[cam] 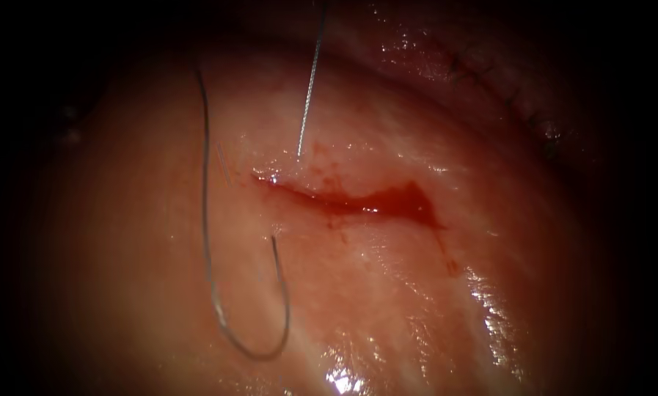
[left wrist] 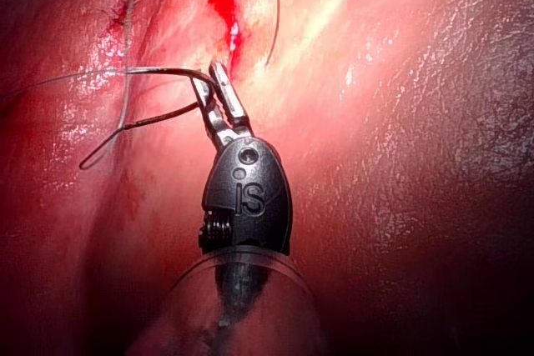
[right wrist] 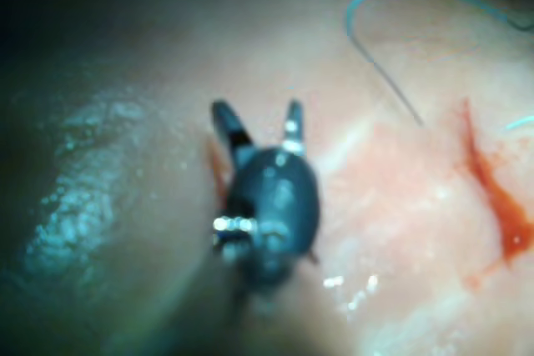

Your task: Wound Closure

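Closure had barely begun: the red-filled open cut (cam: 358,202) in the pale pink glistening tissue (cam: 387,293) gaped along its length, unstitched. Thin grey thread (cam: 310,81) entered just above its left end. A curved length of thread lay left of the cut. The left tool (left wrist: 219,89) seemed clenched on thread; the right tool (right wrist: 259,118) stood released, empty.

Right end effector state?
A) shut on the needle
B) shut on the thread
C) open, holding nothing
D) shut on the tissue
C: in the right wrist view the right end effector has its two jaws spread apart with nothing between them; the thread lies clear of it on the tissue.
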You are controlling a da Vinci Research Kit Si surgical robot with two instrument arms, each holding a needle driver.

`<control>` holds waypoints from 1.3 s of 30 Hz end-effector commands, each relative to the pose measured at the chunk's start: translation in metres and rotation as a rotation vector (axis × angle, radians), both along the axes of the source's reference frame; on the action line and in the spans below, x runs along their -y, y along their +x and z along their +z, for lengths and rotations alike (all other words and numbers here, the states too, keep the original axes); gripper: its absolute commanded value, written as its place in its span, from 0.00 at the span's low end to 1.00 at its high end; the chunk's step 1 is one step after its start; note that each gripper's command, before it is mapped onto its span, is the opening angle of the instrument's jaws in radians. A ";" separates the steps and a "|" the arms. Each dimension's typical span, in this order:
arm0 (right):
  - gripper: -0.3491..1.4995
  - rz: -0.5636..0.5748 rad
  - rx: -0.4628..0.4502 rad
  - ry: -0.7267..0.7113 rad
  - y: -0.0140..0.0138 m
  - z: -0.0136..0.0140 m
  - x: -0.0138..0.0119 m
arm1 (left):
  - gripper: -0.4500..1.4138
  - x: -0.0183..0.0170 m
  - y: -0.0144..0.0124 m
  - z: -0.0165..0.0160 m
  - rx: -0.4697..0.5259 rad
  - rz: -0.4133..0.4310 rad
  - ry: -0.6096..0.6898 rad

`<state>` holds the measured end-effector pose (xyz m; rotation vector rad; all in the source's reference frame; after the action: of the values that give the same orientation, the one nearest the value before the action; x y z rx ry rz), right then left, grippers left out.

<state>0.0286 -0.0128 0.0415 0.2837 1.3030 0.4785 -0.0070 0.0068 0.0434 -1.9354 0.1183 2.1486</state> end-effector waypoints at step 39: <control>0.02 0.073 0.085 -0.067 0.0068 0.0164 -0.0110 | 0.00 0.0028 -0.0034 0.0023 0.024 -0.036 0.038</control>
<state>0.0347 -0.0014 0.0573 0.1593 1.2459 0.5014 -0.0102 0.0043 0.0451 -1.9262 0.1059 2.0906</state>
